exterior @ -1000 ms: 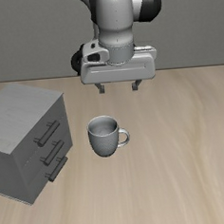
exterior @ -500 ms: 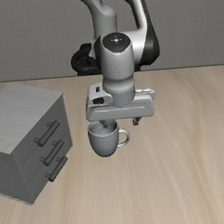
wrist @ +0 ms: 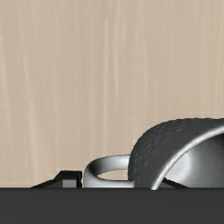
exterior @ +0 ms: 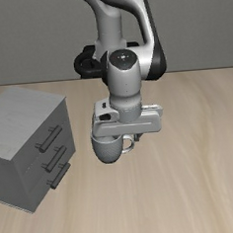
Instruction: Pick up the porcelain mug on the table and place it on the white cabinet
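White cabinet (exterior: 20, 121): well apart from the fingers, on the exterior view's left; flat top bare; drawer pulls (exterior: 49, 144) on the face turned toward the mug.
Porcelain mug (exterior: 106, 153): upright on the table (exterior: 200, 151), directly beneath the gripper; rim lies between the fingers; handle (wrist: 110, 164) lies just beside the one visible fingertip (wrist: 66, 178), a sliver of table showing between them.
Gripper (exterior: 124, 142): lowered round the mug; fingers spread, clamped on nothing.
Progress: approach looks complete; mug not yet lifted; closing, lifting, carrying across and setting down on the cabinet top all remain, by my reading.
Obstacles: nothing stands between the fingers and the cabinet top; judged risks are the cabinet's near edge, which the mug must clear in height before travelling across, and the handle beside the fingertip, which may catch or twist the mug on closing.
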